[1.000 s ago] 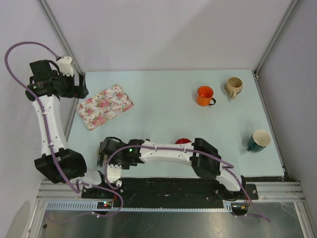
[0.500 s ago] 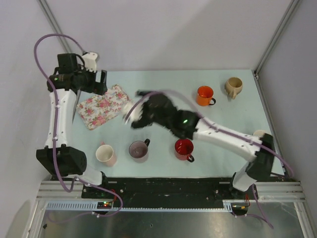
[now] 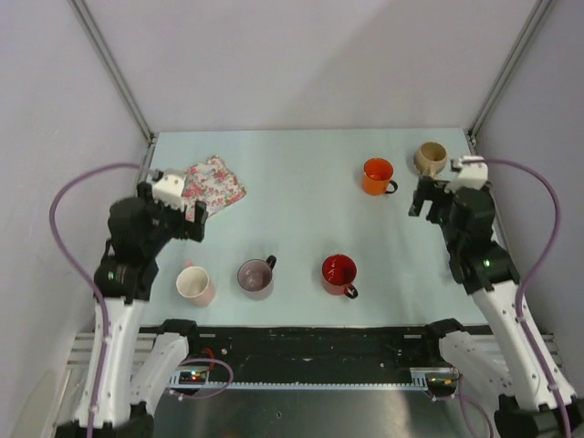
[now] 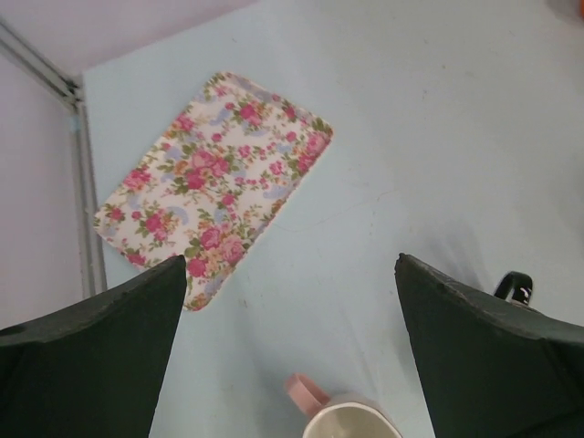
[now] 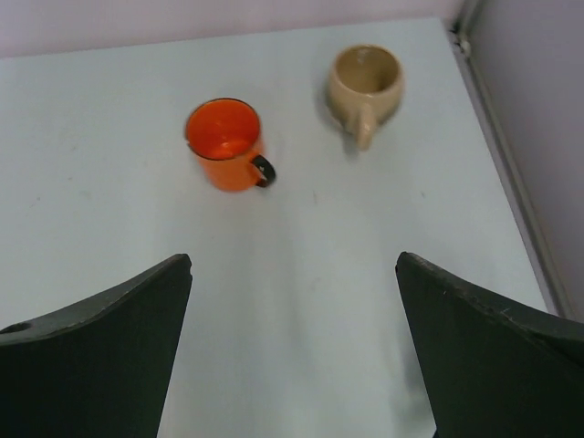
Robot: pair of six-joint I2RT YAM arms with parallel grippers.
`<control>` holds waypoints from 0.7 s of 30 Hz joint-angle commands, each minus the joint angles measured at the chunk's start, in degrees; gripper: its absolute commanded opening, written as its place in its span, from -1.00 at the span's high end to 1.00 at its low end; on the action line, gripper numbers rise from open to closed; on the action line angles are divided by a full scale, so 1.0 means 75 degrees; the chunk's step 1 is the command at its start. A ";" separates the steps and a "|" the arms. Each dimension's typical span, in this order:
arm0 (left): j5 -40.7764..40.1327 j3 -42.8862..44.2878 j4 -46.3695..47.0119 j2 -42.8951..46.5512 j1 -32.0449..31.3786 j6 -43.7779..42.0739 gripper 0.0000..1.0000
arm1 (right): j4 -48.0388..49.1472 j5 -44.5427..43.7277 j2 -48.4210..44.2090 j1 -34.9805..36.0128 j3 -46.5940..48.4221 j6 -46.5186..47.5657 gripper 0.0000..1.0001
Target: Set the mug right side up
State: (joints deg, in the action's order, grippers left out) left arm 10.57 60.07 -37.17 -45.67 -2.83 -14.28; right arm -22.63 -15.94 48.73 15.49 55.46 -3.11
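Observation:
Every mug in view stands with its mouth up. A pink mug (image 3: 193,285) (image 4: 351,422), a purple mug (image 3: 255,276) and a red mug (image 3: 338,272) line the front. An orange mug (image 3: 377,175) (image 5: 224,144) and a beige mug (image 3: 430,158) (image 5: 366,84) stand at the back right. My left gripper (image 3: 187,219) (image 4: 290,260) hangs open above the table, just behind the pink mug. My right gripper (image 3: 431,201) (image 5: 294,258) is open too, over bare table in front of the orange and beige mugs. Neither holds anything.
A floral cloth (image 3: 214,182) (image 4: 214,173) lies at the back left, close to the left gripper. Metal frame posts stand at the back corners (image 3: 470,137). The purple mug's dark handle (image 4: 516,287) peeks past the left gripper's right finger.
The right arm swung from the front left across the table to the right side, uncovering the pink and purple mugs. The left arm came down from the back left corner toward the pink mug.

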 commanded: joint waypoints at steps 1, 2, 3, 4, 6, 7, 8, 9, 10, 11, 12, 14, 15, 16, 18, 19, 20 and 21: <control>-0.0796 -0.1691 0.1753 0.1561 0.0005 0.0573 -0.99 | 0.0014 -0.1230 -0.1349 -0.0240 -0.1069 -0.0896 -0.99; -0.0892 -0.2049 0.2171 0.1968 0.0004 0.0676 -0.99 | -0.0037 -0.1655 -0.1615 -0.0250 -0.1308 -0.1143 -0.99; -0.0986 -0.2452 0.2467 0.2247 0.0003 0.0787 -0.99 | -0.0168 -0.1968 -0.1923 -0.0255 -0.1580 -0.1331 -0.99; -0.1063 -0.2840 0.2768 0.2522 0.0009 0.0836 -0.99 | -0.0309 -0.2177 -0.2171 -0.0252 -0.1775 -0.1553 -0.99; -0.1422 -0.3331 0.3161 0.2816 0.0007 0.0993 -0.99 | -0.0495 -0.2295 -0.2644 -0.0205 -0.2146 -0.1949 -0.99; -0.1597 -0.3479 0.3332 0.2882 0.0005 0.1079 -0.99 | -0.0479 -0.2241 -0.2848 -0.0174 -0.2286 -0.2056 -0.99; -0.1714 -0.3623 0.3452 0.2927 0.0004 0.1164 -0.99 | -0.0459 -0.2214 -0.3003 -0.0129 -0.2426 -0.2221 -0.99; -0.1814 -0.3731 0.3624 0.2956 0.0009 0.1235 -0.99 | -0.0473 -0.2276 -0.3133 -0.0095 -0.2532 -0.2409 -0.99; -0.1875 -0.3860 0.3768 0.3005 0.0006 0.1336 -0.99 | -0.0526 -0.2442 -0.3210 -0.0060 -0.2649 -0.2696 -0.99; -0.1917 -0.3966 0.3934 0.3059 0.0010 0.1415 -0.99 | -0.0571 -0.2566 -0.3248 -0.0031 -0.2737 -0.2898 -0.99; -0.1927 -0.4072 0.4041 0.3144 0.0018 0.1490 -0.99 | -0.0605 -0.2675 -0.3267 -0.0005 -0.2845 -0.3040 -0.99; -0.1872 -0.4248 0.4162 0.3296 0.0015 0.1593 -0.99 | -0.0612 -0.2751 -0.3258 0.0088 -0.3029 -0.3077 -0.99; -0.1858 -0.4330 0.4219 0.3363 0.0015 0.1626 -0.99 | -0.0584 -0.2750 -0.3266 0.0172 -0.3103 -0.3006 -0.99; -0.1850 -0.4447 0.4265 0.3449 0.0008 0.1665 -0.99 | -0.0541 -0.2750 -0.3282 0.0255 -0.3180 -0.2878 -0.99; -0.1965 -0.4623 0.4367 0.3578 0.0013 0.1766 -0.99 | -0.0462 -0.2743 -0.3370 0.0452 -0.3291 -0.2646 -0.99; -0.1992 -0.4688 0.4409 0.3632 0.0019 0.1782 -0.99 | -0.0439 -0.2758 -0.3428 0.0553 -0.3328 -0.2598 -0.99; -0.2005 -0.4778 0.4454 0.3671 0.0017 0.1797 -0.99 | -0.0416 -0.2783 -0.3510 0.0633 -0.3375 -0.2562 -0.99; -0.2000 -0.4859 0.4506 0.3703 0.0021 0.1821 -0.99 | -0.0404 -0.2866 -0.3562 0.0737 -0.3416 -0.2556 -0.99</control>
State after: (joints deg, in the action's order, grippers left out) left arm -2.70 25.52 -8.40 -19.07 -2.83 -2.96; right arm -27.53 -34.24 24.05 18.76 30.35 -22.37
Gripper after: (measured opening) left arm 0.996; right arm 0.993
